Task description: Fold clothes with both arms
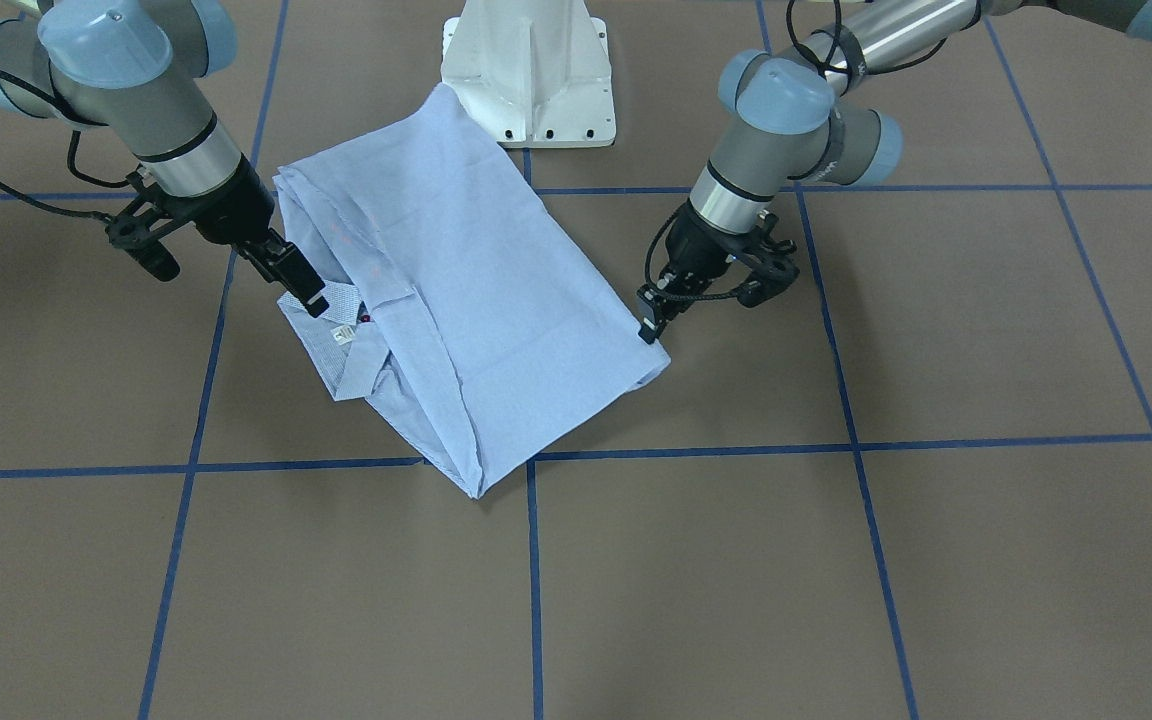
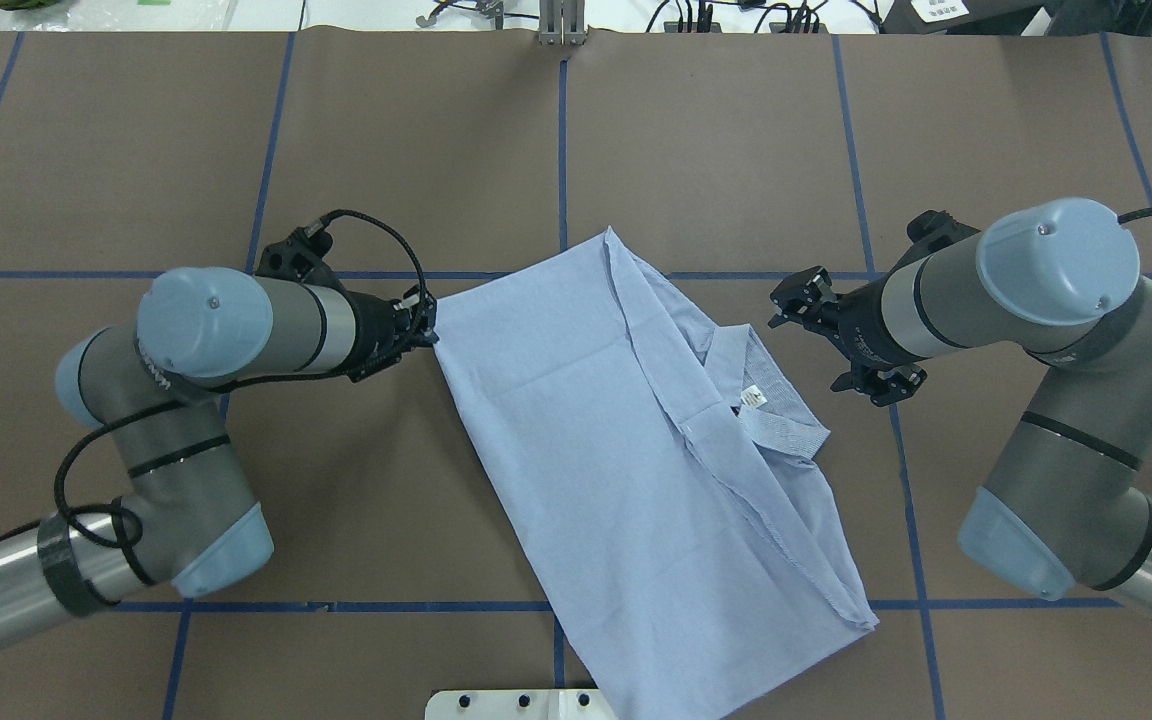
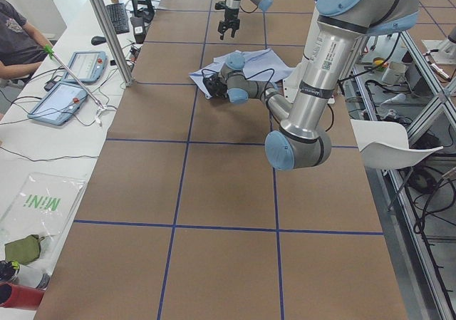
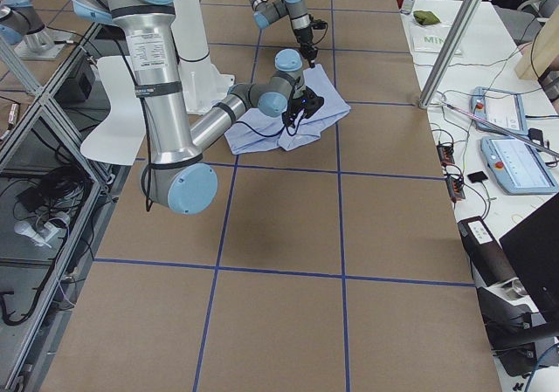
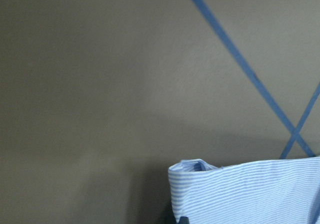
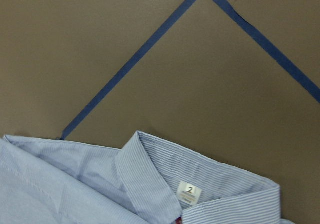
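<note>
And there is the shirt (image 2: 586, 440), laid slantwise on the brown table (image 2: 236, 130), folded into one long panel and held by the left pincer alone. The left pincer (image 2: 429, 330) is set right at the corner of the panel nearest it. Its jaws are drawn narrow, and the cloth's corner is pinched between them. That rolled, striped corner is shown at the very bottom of the left wrist view. From this pincer the smooth blue cloth is spread away towards the other arm and back towards the white pedestal base (image 1: 526, 70).

Over on the other side, the right pincer (image 2: 781, 303) is held just beside the collar (image 2: 781, 405), which is turned out along the garment's edge nearest it. The small white neck label (image 6: 189, 192) is caught plainly just below this pincer in the right wrist view, with blue tape lines (image 6: 135, 59) seen meeting beyond it. This pincer's jaws are set wide open, and the collar is not gripped by them. A folded-in flap is seen lying along the shirt, between the collar and the smooth panel.
</note>
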Controlling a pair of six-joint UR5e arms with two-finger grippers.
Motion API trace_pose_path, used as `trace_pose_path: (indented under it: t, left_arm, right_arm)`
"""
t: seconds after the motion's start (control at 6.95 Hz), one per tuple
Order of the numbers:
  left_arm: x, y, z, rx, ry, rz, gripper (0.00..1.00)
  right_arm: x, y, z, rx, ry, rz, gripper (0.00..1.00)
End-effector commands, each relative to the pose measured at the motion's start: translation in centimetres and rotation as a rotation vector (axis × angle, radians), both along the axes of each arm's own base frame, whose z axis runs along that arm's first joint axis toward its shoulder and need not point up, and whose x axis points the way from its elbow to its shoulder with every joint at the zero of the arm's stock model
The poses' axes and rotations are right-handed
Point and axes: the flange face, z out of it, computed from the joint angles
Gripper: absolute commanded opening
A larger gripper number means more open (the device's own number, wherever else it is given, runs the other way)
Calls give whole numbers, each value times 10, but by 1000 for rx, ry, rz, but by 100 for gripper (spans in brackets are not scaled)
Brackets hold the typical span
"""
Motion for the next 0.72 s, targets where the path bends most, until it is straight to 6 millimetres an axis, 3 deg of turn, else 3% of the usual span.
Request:
trace_pose_path:
  t: [0.0,0.14,0.29,0.43,0.58]
  left_arm:
    - [13,-133,11,126,-93,-59,0]
    - [30,-167,29,166,-77,-71,0]
    - [28,-184,19,195,-96,-75,0]
    - [25,-186,19,195,-99,-77,42]
    - [19,-186,15,209,-93,-75,56]
  right_arm:
    - [1,-2,0,11,7,13,100]
    - [-1,-2,-4,16,1,12,100]
    - [-7,-2,-9,20,-5,8,100]
    - [-16,-3,-19,28,-15,2,100]
    - [-35,-8,-33,33,-23,-13,100]
